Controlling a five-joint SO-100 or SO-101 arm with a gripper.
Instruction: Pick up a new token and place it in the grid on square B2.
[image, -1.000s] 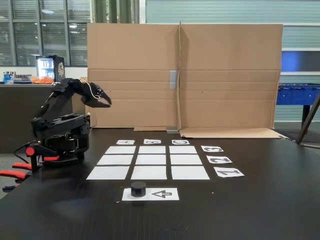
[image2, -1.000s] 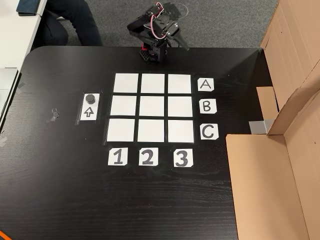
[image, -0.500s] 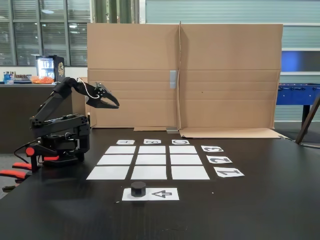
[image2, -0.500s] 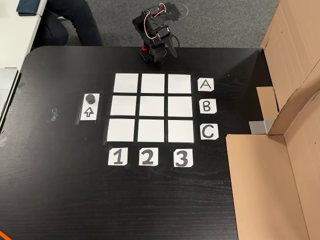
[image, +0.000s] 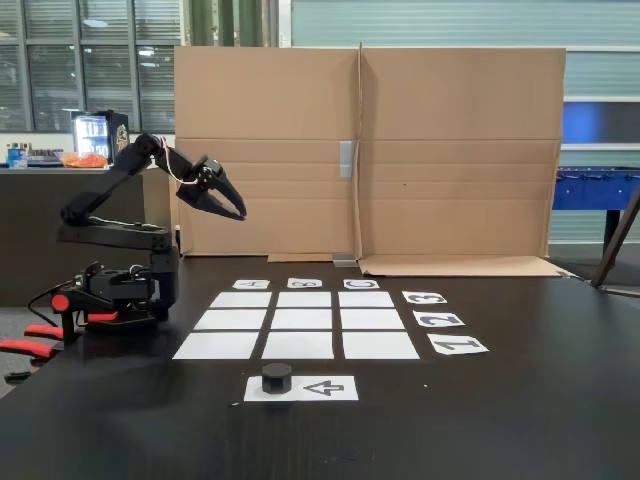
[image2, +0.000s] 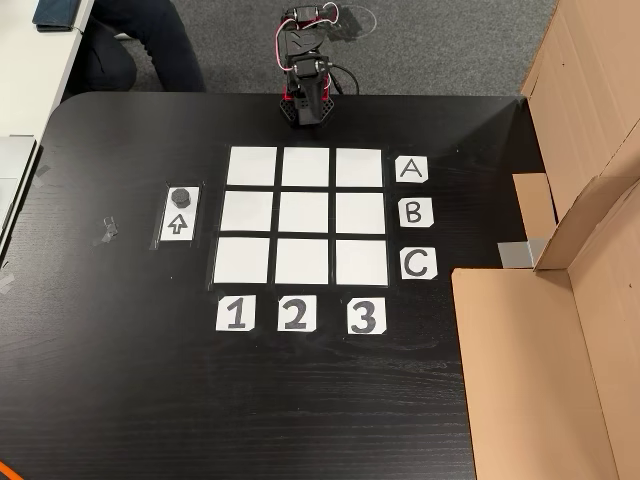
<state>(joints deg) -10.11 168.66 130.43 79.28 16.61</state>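
The token (image: 277, 377) (image2: 181, 195), a small black puck, stands on a white strip printed with an arrow (image: 325, 388) (image2: 177, 225), beside the grid (image: 241, 299) (image2: 250, 165). Square B2 (image: 304, 319) (image2: 305, 213) is bare white paper, as are the other cells. My gripper (image: 237, 212) (image2: 310, 108) hangs high in the air over the arm's base, beyond the grid's A edge and pointing down toward it. Its jaws meet at the tips with nothing between them. It is far from the token.
Letter cards A, B, C (image2: 413, 211) and number cards 1, 2, 3 (image2: 294, 314) edge the grid. A tall cardboard wall (image: 450, 150) (image2: 590, 150) borders one side of the black table. A tape scrap (image2: 106, 230) lies past the strip. A seated person (image2: 140, 45) is beyond the table's corner.
The arm has swung round, carrying the gripper level toward the grid. The token has not moved.
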